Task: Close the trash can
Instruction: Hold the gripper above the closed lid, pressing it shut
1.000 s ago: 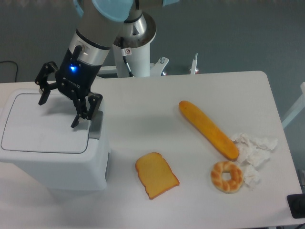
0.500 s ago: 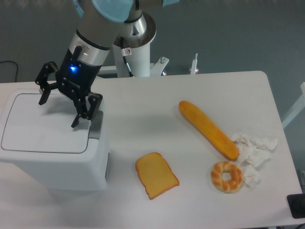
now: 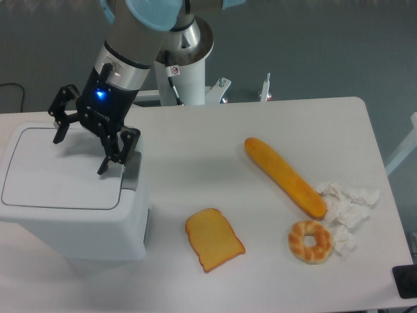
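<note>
Nothing changed over last second: arm, gripper [image 3: 82, 148], all items sit exactly as before. Reads as task finished or arm paused.

Bin [image 3: 68, 195] at table's [image 3: 195, 150] left edge, lid [image 3: 62, 173] flat, looks shut; grey latch tab [image 3: 131, 171] on its right side. Gripper hovers over lid's rear, fingers spread wide, holding nothing; contact with lid unclear.

Right half of table: baguette [image 3: 285, 176], toast slice [image 3: 214, 238] near front edge, bagel [image 3: 311, 240], crumpled tissue [image 3: 348, 201].

Hidden: bin's left side cut off by frame; whether latch engaged, can't tell.
</note>
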